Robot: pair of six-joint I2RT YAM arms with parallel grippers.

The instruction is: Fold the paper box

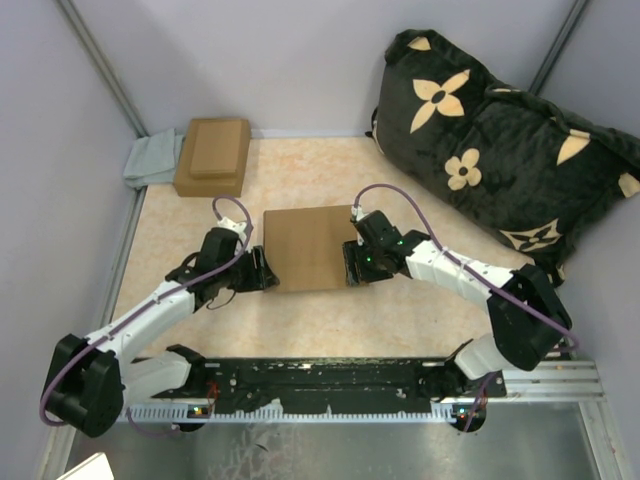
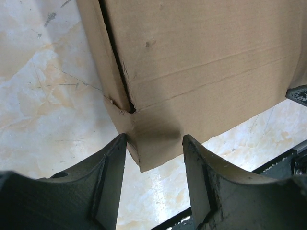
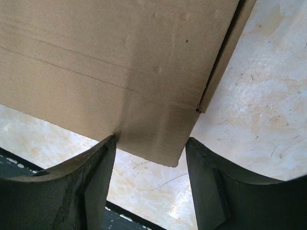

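Note:
The paper box (image 1: 308, 245) lies flat and closed in the middle of the table, plain tan cardboard with creases and a side slit (image 2: 117, 67). My left gripper (image 1: 262, 270) is at its near left corner and my right gripper (image 1: 352, 265) at its near right corner. In the left wrist view the box (image 2: 201, 57) pokes a corner between the spread fingers of the left gripper (image 2: 155, 136), whose tips touch its edges. The right wrist view mirrors this: a corner of the box (image 3: 120, 57) dips into the right gripper (image 3: 150, 139). Neither pair of fingers clamps the cardboard flat.
A smaller brown box with a stepped lid (image 1: 212, 155) sits at the back left beside a grey-green cloth (image 1: 152, 158). A big black pillow with tan flowers (image 1: 500, 150) fills the back right. The arms' black base rail (image 1: 330, 378) runs along the near edge.

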